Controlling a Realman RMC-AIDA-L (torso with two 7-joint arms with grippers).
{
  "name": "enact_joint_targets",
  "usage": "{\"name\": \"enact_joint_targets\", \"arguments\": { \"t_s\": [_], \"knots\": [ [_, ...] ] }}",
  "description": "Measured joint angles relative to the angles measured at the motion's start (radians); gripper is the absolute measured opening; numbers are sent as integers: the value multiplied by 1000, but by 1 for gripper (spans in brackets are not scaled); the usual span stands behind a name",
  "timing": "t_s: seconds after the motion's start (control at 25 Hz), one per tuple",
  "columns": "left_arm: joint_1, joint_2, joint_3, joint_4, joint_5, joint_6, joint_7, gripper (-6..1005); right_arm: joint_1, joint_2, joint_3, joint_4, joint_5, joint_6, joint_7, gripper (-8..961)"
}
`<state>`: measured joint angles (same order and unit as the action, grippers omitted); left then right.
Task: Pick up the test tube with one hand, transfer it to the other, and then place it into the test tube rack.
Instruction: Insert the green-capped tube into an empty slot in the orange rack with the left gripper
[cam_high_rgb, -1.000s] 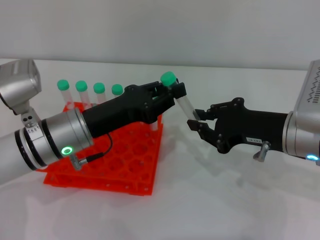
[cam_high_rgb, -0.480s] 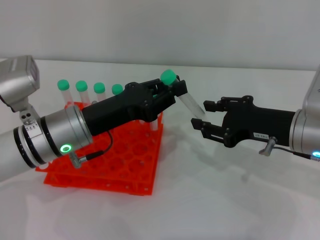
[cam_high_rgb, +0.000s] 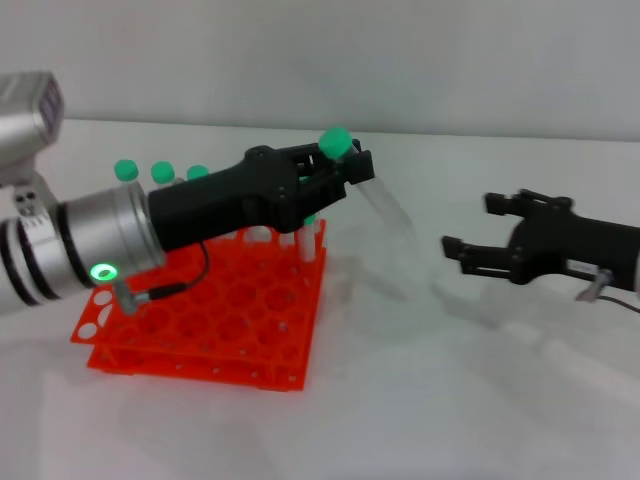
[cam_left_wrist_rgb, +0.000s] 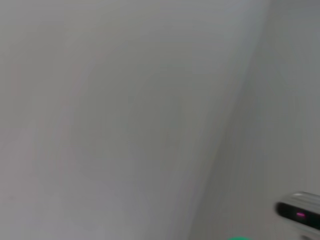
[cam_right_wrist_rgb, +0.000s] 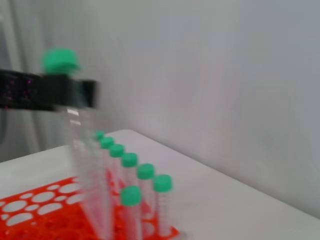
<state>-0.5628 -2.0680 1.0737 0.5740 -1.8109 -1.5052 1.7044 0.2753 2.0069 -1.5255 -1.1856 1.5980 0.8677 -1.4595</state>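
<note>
The left gripper is reaching out over the far right corner of the test tube rack, its fingers pinching the test tube just under the green cap. The tube is hanging in the air, tilted, with the cap up and to the left and the clear body slanting down and to the right — its lower part is blurred. The right wrist view is showing the same tube with its cap above the black fingers, standing over the rack. The right gripper is moving away to the right of the tube, well above the table, apart from it, with its two fingers spread and nothing between them. A row of other green-capped tubes is standing in the far holes of the rack, partly hidden behind the left arm — the right wrist view is showing them upright in a line.
</note>
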Motion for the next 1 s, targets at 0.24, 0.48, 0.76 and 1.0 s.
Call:
{"name": "enact_joint_targets", "arguments": {
  "t_s": [0.24, 0.48, 0.76, 1.0],
  "knots": [
    [85, 7, -6, 313, 140, -4, -234, 242, -40, -3, 82, 31, -4, 43, 3, 852],
    [135, 30, -35, 499, 214, -48, -419, 247, -94, -5, 148, 38, -7, 55, -1, 857],
    [180, 44, -82, 619, 297, -86, -485, 254, -116, -5, 180, 45, -4, 92, -3, 857],
    [191, 9, -99, 713, 488, -23, -500, 260, -118, -5, 175, 51, 18, 110, -4, 857]
  ]
}}
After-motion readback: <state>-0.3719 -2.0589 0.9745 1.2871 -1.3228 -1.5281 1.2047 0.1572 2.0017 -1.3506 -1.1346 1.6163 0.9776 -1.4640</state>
